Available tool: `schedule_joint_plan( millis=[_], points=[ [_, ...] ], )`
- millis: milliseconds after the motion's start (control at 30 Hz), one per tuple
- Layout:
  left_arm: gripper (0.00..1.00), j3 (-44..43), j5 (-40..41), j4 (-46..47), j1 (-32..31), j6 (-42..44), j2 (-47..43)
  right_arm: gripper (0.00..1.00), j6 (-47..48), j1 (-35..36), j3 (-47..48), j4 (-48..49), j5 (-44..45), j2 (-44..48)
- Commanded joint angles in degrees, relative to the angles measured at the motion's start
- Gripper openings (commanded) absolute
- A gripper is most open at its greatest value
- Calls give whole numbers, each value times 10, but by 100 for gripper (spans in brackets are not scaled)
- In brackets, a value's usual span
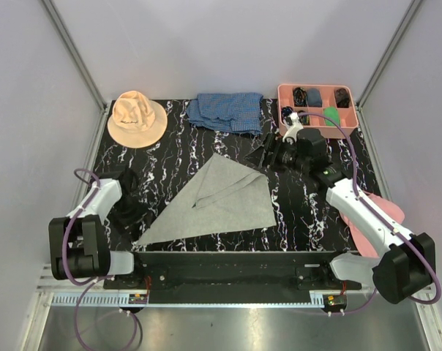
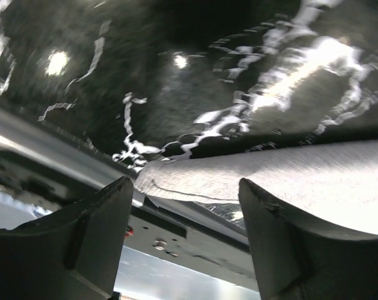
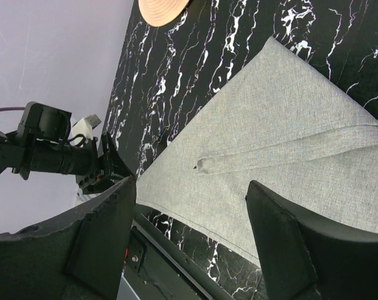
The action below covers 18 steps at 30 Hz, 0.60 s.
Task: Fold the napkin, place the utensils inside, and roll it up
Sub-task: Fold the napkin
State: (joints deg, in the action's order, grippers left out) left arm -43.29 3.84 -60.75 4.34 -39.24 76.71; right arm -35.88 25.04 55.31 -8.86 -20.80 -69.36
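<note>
**Left claw** (image 2: 186,187): fingers wide apart, nothing held. Just past them I see one pointed corner of the napkin (image 2: 301,175), flat on the surface (image 2: 176,94).

**Right claw** (image 3: 192,184): also fully open & empty, hanging above the napkin's far-right part.

**Napkin, top view:** light grey, folded to a rough triangle, mid-surface, between both arms, point toward the left arm.

**Surface:** black w/ white marble veining. At the far edge, L to R: a peach hat (image 1: 136,117), a blue checked cloth (image 1: 227,111), a pink tray (image 1: 317,91).

**Room:** pale walls (image 1: 221,44), metal frame posts (image 1: 75,51) in the corners.

**Hard to read:** left wrist view is blurred. Tray contents are too small for me to ID. A pink item (image 1: 388,210) at the right edge is partly hidden by the right arm.
</note>
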Motion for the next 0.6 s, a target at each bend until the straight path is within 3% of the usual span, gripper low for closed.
schedule_joint_plan(
  millis=[0, 133, 300, 567],
  points=[
    [68, 2, 34, -16, 8, -74, -2, 80, 5, -11, 8, 18, -30, 18],
    [63, 7, 23, -20, 8, -104, 6, 80, 6, -17, 9, 20, -43, 12],
    [49, 30, 14, -4, 8, -144, 3, 80, 4, -28, 14, 25, -62, 9],
    [48, 47, 4, 2, 8, -160, -9, 80, 0, -38, 19, 30, -75, 14]
  ],
)
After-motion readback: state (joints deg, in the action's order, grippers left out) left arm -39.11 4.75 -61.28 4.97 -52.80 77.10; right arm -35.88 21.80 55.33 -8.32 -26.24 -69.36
